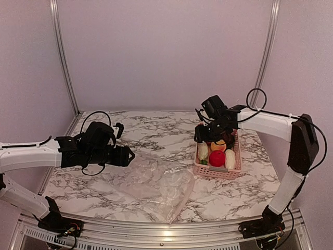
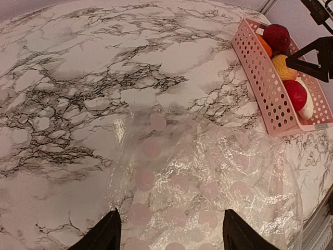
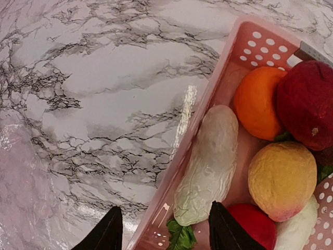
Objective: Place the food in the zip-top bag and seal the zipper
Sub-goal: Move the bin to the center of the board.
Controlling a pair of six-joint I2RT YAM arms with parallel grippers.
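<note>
The clear crinkly zip-top bag (image 1: 156, 188) lies flat on the marble table, also in the left wrist view (image 2: 208, 187); its zipper strip is not discernible. The food sits in a pink basket (image 1: 235, 172): a pale whitish-green vegetable (image 3: 208, 164), an orange ball (image 3: 257, 101), a dark red ball (image 3: 307, 101), a yellow ball (image 3: 281, 179), a red ball (image 1: 217, 158). My left gripper (image 2: 169, 232) is open and empty above the bag's left part. My right gripper (image 3: 164, 229) is open above the basket's left wall, its fingers straddling the wall and the pale vegetable's leafy end.
The pink slatted basket (image 2: 263, 88) stands at the right of the table, right of the bag. A metal frame rail (image 1: 156, 227) runs along the table's near edge. Purple walls enclose the back and sides.
</note>
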